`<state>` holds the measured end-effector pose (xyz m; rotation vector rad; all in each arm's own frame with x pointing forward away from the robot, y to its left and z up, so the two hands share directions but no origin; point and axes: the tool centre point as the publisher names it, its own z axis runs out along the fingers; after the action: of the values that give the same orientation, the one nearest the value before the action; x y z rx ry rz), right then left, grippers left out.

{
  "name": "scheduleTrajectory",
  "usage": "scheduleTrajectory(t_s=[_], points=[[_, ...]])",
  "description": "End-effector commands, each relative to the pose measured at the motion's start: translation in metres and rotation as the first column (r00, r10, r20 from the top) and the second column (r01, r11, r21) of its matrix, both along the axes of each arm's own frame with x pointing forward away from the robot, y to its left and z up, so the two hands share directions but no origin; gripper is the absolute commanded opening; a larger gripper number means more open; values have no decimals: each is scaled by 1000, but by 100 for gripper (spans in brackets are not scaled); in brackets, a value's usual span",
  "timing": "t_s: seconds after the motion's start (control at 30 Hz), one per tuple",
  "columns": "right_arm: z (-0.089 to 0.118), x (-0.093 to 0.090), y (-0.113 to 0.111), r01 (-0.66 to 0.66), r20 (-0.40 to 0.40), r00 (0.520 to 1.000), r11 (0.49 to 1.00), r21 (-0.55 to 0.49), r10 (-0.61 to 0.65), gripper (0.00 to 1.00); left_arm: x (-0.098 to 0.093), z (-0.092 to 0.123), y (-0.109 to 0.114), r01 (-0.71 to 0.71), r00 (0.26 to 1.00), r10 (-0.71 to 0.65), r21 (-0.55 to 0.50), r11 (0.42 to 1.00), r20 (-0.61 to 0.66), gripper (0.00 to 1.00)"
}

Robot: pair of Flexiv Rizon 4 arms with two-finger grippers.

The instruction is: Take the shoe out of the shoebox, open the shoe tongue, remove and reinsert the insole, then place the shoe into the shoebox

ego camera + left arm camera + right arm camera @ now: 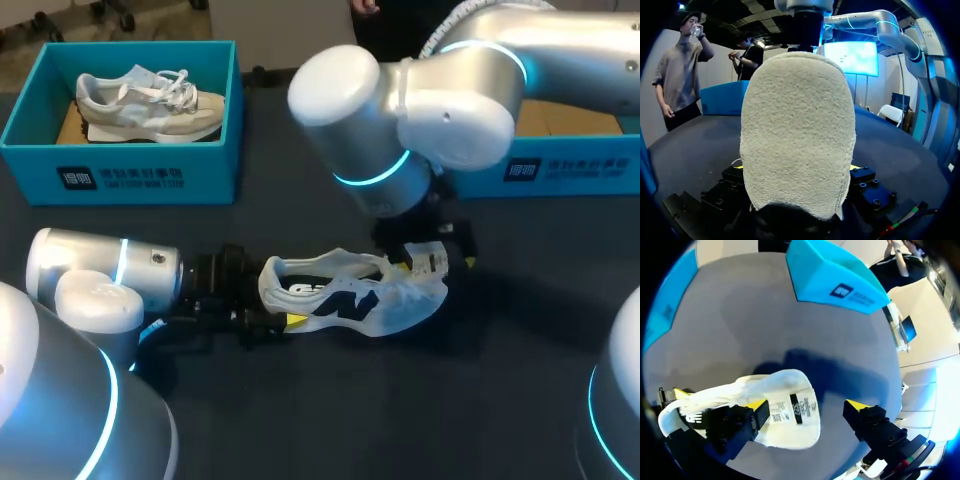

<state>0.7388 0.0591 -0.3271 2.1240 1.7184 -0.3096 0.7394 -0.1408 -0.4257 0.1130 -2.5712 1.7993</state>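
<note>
Looking down from the head camera, you see the white shoe (350, 295) standing on its sole on the dark table (300, 420), about in the middle, outside both boxes. Its heel points to your left arm and its toe to your right side.

Your left gripper (275, 320) lies low over the table at the heel. In the left wrist view the fuzzy cream heel (797, 135) fills nearly everything. A thin yellow tip shows at each side of it, both against the heel, so this gripper is clamped on the shoe.

Your right arm comes in from the upper right, and its right gripper (435, 262) stands over the front part of the shoe. In the right wrist view the tongue (795, 407), with a printed label on its inner side, is turned up and lies between the fingers. One yellow finger (756, 407) touches the edge of the tongue. The other finger (856, 405) is well apart from it, with bare table between them, so the right gripper is spread wide and grips nothing.

At the far left of the table the left shoebox (120, 175), blue, holds a beige shoe (150, 105) with white laces. The right shoebox (570, 170), also blue, stands at the far right, partly hidden behind your right arm.
</note>
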Motion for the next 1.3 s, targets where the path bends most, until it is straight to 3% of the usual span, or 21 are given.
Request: scheduleTrajectory(t_s=[0.03, 0.4, 0.6, 0.73, 0.83, 0.9, 1.03, 1.23, 1.27, 1.3], points=[[17, -1, 19, 81, 87, 993, 996, -46, -77, 100, 10, -18, -1, 0, 1000, 0, 4, 1000, -1, 0], [58, 12, 53, -155, 98, 981, 983, -103, 165, 100, 10, -18, -1, 0, 1000, 0, 4, 1000, -1, 0], [71, 22, 68, -347, 79, 931, 933, -100, 355, 100, 10, -18, -1, 0, 1000, 0, 4, 1000, -1, 0], [76, 25, 80, -511, 98, 853, 858, -51, 513, 100, 10, -18, -1, 0, 1000, 0, 4, 1000, -1, 0], [78, 28, 89, -681, 119, 728, 732, 7, 675, 100, 10, -18, -1, 0, 1000, 0, 4, 1000, -1, 0], [78, 30, 93, -727, 78, 685, 687, 9, 724, 100, 10, -18, -1, 0, 1000, 0, 4, 1000, -1, 0], [78, 34, 111, -847, -21, 532, 532, 13, 847, 100, 10, -18, -1, 0, 1000, 0, 4, 1000, -1, 0], [75, 39, 127, -926, -93, 372, 377, 32, 923, 100, 10, -18, -1, 0, 1000, 0, 4, 1000, -1, 0], [74, 40, 128, -928, -96, 366, 370, 35, 926, 100, 10, -18, -1, 0, 1000, 0, 4, 1000, -1, 0], [73, 41, 129, -932, -96, 356, 361, 41, 930, 88, 10, -18, -1, 0, 1000, 0, 4, 1000, -1, 0]])
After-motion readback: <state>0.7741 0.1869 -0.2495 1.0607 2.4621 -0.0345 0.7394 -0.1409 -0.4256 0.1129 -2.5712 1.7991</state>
